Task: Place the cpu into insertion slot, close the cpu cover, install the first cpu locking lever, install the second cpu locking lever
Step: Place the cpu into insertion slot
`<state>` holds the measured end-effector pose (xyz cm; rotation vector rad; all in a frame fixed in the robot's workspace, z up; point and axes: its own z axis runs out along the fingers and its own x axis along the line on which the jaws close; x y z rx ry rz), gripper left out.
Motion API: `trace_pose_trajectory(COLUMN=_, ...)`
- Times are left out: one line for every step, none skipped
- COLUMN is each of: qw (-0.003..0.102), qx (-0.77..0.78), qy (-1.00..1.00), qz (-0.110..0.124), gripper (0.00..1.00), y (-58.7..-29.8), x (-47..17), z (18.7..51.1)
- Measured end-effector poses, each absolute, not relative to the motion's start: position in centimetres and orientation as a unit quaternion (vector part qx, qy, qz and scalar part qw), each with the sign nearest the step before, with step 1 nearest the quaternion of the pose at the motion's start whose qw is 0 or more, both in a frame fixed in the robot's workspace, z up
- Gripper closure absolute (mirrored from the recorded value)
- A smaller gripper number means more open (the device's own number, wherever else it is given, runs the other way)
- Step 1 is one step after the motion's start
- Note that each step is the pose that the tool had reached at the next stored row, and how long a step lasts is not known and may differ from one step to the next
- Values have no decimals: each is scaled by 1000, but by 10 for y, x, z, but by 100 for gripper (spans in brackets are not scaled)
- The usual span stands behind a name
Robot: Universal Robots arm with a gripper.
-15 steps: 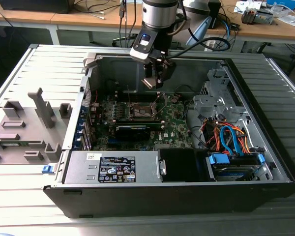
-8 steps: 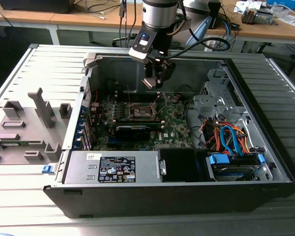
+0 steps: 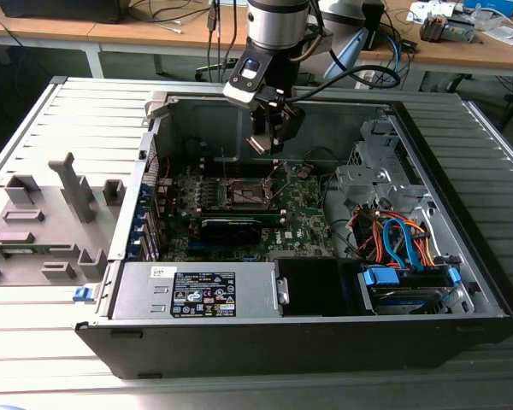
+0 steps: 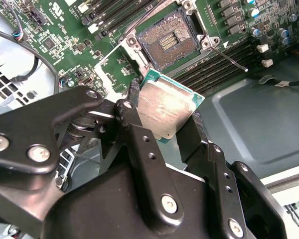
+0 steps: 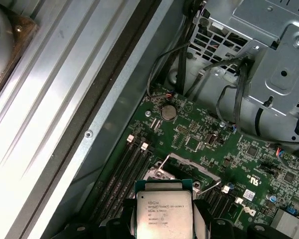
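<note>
Above the green motherboard inside the open computer case, my gripper hangs with its 2 black fingers drawn in partway, pinching the cpu by opposite edges. I hold the chip clear of the board, and its silver-grey top shows in both wrist views. Near it but apart lies the insertion slot, its brownish-gold pin field uncovered. 2 thin metal levers stick out beside the socket.
</note>
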<state>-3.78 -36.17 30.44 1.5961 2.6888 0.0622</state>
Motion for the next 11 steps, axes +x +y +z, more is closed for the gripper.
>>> trace_pose_trajectory(qw=7, qx=511, qy=859, qz=20, gripper=45, y=-362, x=-38, z=304)
trace_pose_trajectory(qw=7, qx=512, qy=859, qz=20, gripper=45, y=-362, x=-38, z=304)
trace_pose_trajectory(qw=7, qx=513, qy=858, qz=20, gripper=45, y=-362, x=-38, z=304)
trace_pose_trajectory(qw=7, qx=515, qy=857, qz=20, gripper=45, y=-362, x=-38, z=304)
trace_pose_trajectory(qw=7, qx=516, qy=856, qz=20, gripper=45, y=-362, x=-38, z=304)
trace_pose_trajectory(qw=7, qx=517, qy=855, qz=20, gripper=45, y=-362, x=-38, z=304)
trace_pose_trajectory(qw=7, qx=519, qy=855, qz=20, gripper=45, y=-362, x=-38, z=304)
trace_pose_trajectory(qw=7, qx=519, qy=854, qz=20, gripper=45, y=-362, x=-38, z=304)
trace_pose_trajectory(qw=7, qx=520, qy=854, qz=20, gripper=45, y=-362, x=-38, z=304)
trace_pose_trajectory(qw=7, qx=521, qy=853, qz=20, gripper=45, y=-362, x=-38, z=304)
trace_pose_trajectory(qw=7, qx=522, qy=853, qz=20, gripper=45, y=-362, x=-38, z=304)
